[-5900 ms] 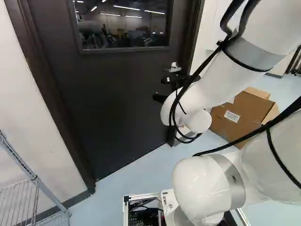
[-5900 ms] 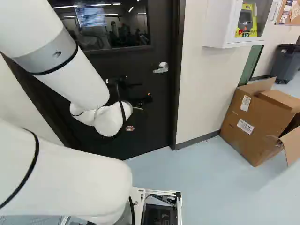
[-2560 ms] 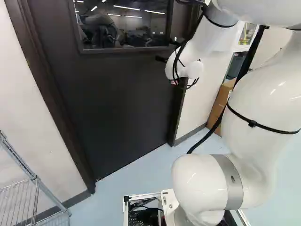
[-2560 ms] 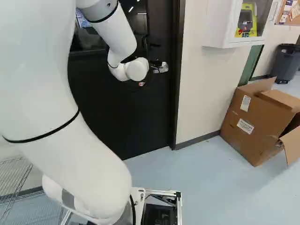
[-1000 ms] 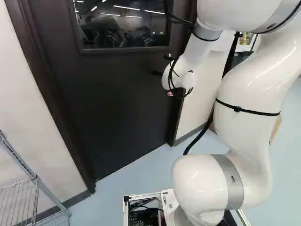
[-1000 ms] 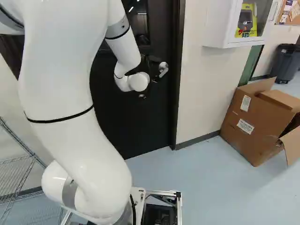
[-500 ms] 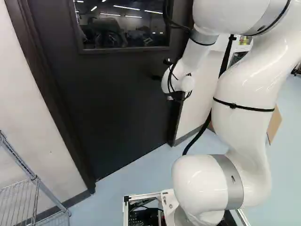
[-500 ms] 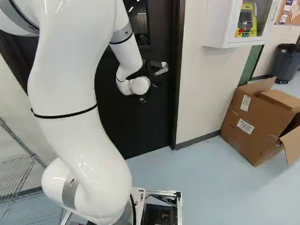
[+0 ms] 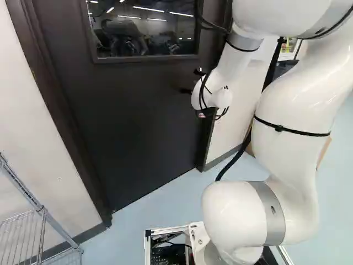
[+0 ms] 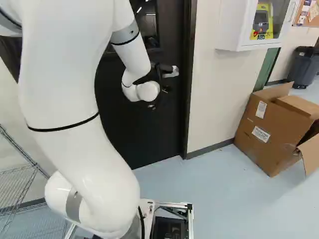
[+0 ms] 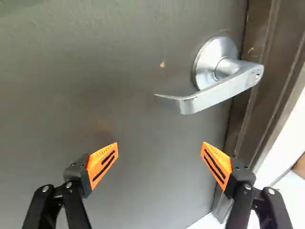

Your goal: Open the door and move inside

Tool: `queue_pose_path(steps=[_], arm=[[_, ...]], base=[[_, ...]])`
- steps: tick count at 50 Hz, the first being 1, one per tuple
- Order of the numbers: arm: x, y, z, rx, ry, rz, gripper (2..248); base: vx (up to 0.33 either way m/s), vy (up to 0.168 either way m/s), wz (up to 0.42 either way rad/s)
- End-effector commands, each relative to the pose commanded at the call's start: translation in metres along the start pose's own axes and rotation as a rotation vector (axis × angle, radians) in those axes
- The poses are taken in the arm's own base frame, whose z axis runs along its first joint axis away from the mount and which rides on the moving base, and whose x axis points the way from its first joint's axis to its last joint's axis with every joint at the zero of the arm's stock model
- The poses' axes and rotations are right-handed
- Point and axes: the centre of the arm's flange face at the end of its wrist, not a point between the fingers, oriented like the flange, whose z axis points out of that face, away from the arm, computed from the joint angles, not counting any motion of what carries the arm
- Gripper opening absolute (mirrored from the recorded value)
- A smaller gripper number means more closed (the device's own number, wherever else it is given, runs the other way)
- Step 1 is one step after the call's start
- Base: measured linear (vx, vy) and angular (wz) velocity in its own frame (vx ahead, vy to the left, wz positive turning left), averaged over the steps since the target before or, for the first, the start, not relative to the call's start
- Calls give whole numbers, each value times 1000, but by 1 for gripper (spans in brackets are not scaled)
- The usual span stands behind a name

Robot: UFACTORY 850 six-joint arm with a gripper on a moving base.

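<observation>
Closest, at the foot of both base views: open metal base frame point(image 10: 173, 203). Beside it, white arm point(image 9: 292, 110); rises tall, bends forward to the door. At the left of the left base view, wire shelf rack point(image 9: 43, 221), near pale wall point(image 9: 27, 116).

At the arm's far end, black gripper point(image 10: 163, 78), close to the door handle. In the wrist view, fingers spread wide, orange pads point(image 11: 102, 164) apart across a gap. Ahead of the gap: silver lever handle point(image 11: 221, 90), away from both pads, free end pointing away from the jamb.

Then dark door point(image 9: 138, 116); sits closed in brown door frame point(image 11: 274, 57), carries a window point(image 9: 146, 27) higher up.

At the right of the right base view, open cardboard box point(image 10: 261, 124) on pale blue floor point(image 10: 214, 194). Above, white wall cabinet point(image 10: 231, 25). Farther back, dark grey bin point(image 10: 303, 67) below pinboard point(image 10: 310, 17).
</observation>
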Motion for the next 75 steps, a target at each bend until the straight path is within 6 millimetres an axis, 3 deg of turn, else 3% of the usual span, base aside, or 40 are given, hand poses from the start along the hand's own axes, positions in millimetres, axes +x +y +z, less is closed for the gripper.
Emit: queue_pose_path(steps=[28,40,57,75], arm=[[24,6,-35,-25,65,-4,247],[36,3,-40,-21,92,-21,247],[52,-2,-46,-24,127,-182,247],[74,-7,-36,-15,164,-218,247]], base=[[0,0,0],[0,0,0],[0,0,0],[0,0,0]])
